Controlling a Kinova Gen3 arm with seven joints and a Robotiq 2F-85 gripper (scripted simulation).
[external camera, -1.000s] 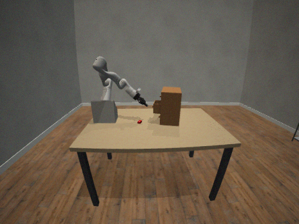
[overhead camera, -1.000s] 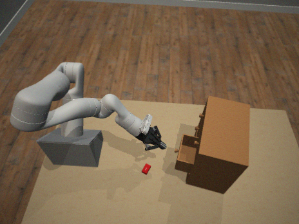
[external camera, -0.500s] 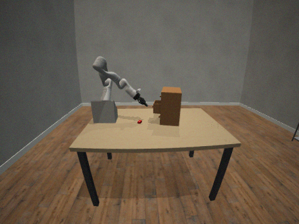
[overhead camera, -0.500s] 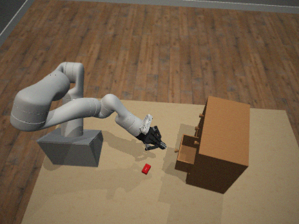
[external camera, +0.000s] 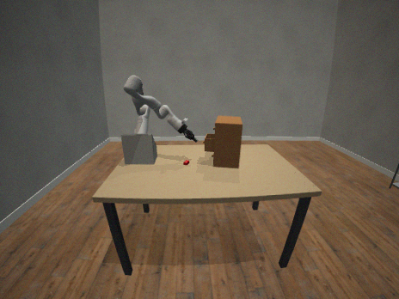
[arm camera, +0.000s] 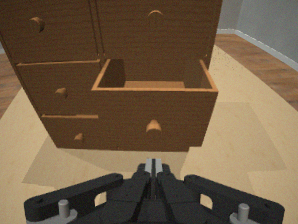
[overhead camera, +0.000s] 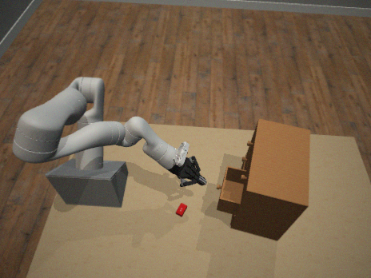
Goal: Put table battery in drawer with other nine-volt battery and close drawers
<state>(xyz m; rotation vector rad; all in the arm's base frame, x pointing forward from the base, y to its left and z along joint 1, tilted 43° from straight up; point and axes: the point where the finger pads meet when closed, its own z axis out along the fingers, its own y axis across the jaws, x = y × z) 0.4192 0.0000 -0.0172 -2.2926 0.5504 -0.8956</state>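
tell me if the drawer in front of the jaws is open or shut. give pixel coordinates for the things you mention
Open: the drawer [overhead camera: 229, 204] [external camera: 209, 144] [arm camera: 125, 112] juts out past the chest's front [arm camera: 45, 45], its rim and inside showing.

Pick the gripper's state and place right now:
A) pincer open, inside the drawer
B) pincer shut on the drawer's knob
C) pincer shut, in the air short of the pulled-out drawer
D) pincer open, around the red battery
C: the pincer has its fingertips together, with a gap between them and the pulled-out drawer.
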